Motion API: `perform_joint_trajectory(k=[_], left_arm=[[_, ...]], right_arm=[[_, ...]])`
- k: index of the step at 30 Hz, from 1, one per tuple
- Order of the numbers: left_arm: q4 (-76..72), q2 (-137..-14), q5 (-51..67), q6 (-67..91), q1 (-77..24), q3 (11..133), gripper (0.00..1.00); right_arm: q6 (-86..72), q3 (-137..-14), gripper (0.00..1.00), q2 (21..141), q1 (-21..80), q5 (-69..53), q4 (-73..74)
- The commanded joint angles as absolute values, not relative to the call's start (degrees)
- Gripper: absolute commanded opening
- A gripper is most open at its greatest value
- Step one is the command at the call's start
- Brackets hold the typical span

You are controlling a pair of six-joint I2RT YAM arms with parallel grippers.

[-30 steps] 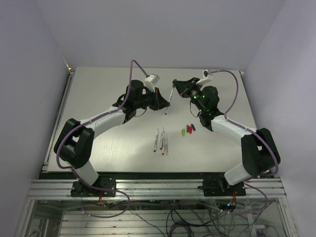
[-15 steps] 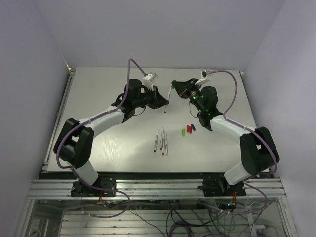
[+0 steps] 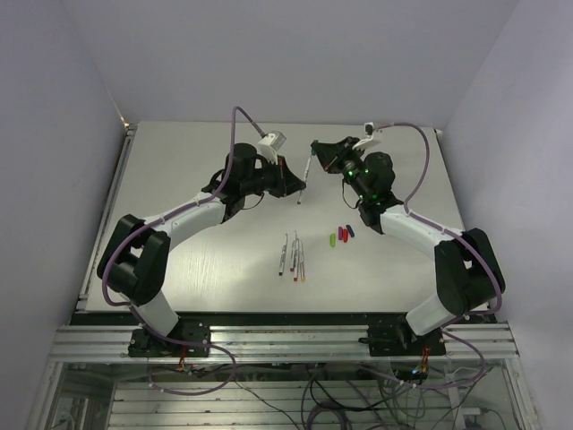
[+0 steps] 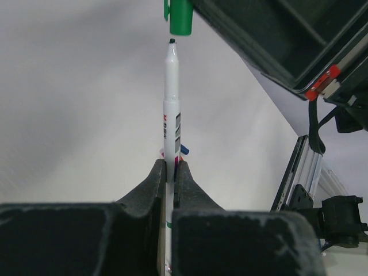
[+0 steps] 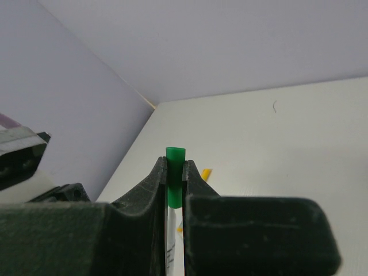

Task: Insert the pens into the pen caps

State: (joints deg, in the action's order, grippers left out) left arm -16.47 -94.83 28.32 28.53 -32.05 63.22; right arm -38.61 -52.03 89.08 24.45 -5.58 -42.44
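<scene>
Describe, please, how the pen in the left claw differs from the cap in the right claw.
The pen is a long white barrel; the cap is a short green stub. The pen stands well clear of the left claw; only the cap's end pokes past the right claw. Both are clamped, nearly aligned, not yet joined.
</scene>
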Motion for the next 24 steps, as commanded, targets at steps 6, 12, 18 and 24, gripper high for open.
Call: perform_joint_trajectory(k=[6,12,18,24], left_arm=[[-17.56,-94.37,28.65,27.79,-31.88,63.55,0.07],[-17.86,-94.37,28.60,27.93,-31.87,63.72,0.07],[-18.18,-94.13,28.54,28.07,-31.85,63.46,0.07],[-18.49,-93.91,28.22,28.15,-31.86,63.33,0.07]], right_arm=[[-36.68,-53.69,0.00,88.18,24.70,-4.71,-44.21],[-38.51,-52.25,0.00,88.23,24.70,-5.49,-44.79],[-39.77,-51.64,0.00,88.42,24.86,-6.10,-45.34],[-39.86,-51.16,0.00,88.22,25.18,-6.13,-45.18]])
